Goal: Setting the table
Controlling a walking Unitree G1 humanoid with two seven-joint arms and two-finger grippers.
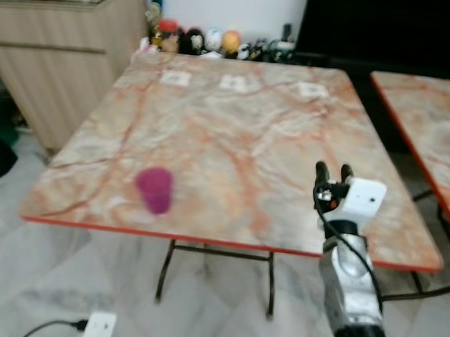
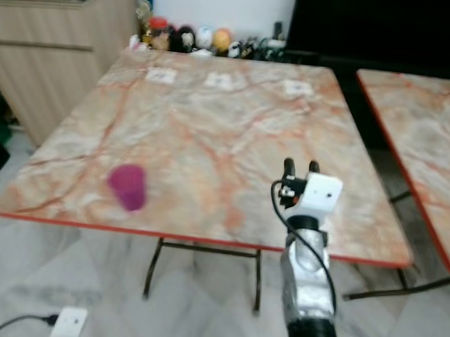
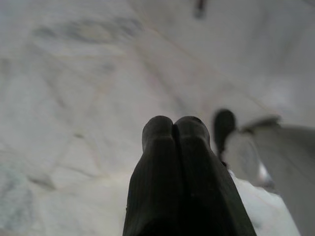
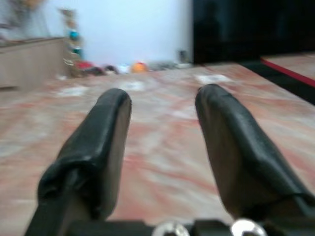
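Though spread, right pincer (image 1: 333,172) far from cup (image 1: 155,189).

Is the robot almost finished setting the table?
Not nearly. So far just a purple cup sits on the marble table, near its front edge. The right gripper is open and empty, raised over the table's front right part. The left gripper is shut, pointing at the floor. Everything else is left.

Wooden cabinet (image 1: 64,52) at far left, row of small figurines (image 1: 217,42) behind, white part of left gripper above marble floor (image 1: 50,280)
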